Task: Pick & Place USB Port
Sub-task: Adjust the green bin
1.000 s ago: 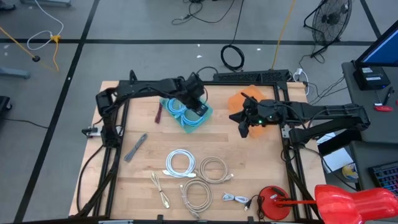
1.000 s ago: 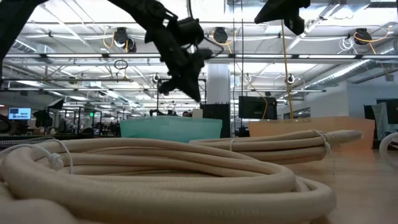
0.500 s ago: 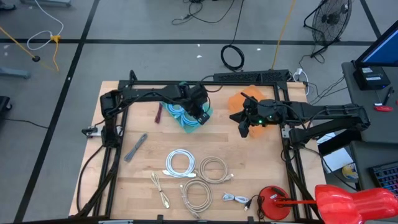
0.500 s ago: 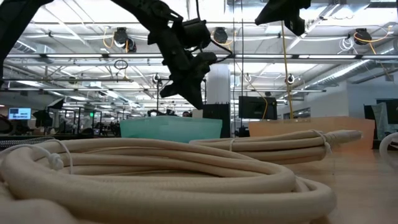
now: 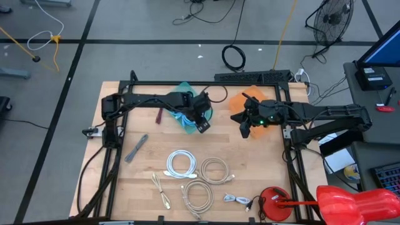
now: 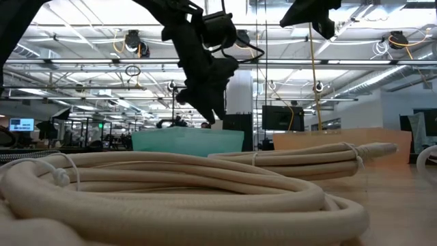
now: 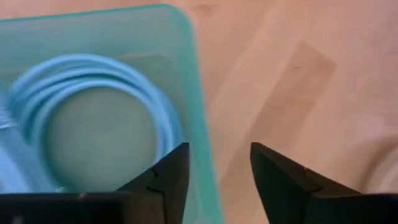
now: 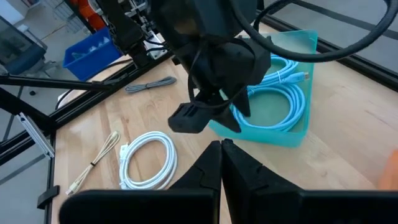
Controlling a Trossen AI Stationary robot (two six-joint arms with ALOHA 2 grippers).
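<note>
Your left tool hung open and empty over the teal bin's rim; your right tool sat closed nearby.

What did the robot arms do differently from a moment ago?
The left gripper slid across the teal bin toward its near edge and now hangs over the rim, its fingers apart and holding nothing. The blue cable lies coiled in the bin. The right gripper stayed shut over the orange bin, and the white cables on the table did not move.
</note>
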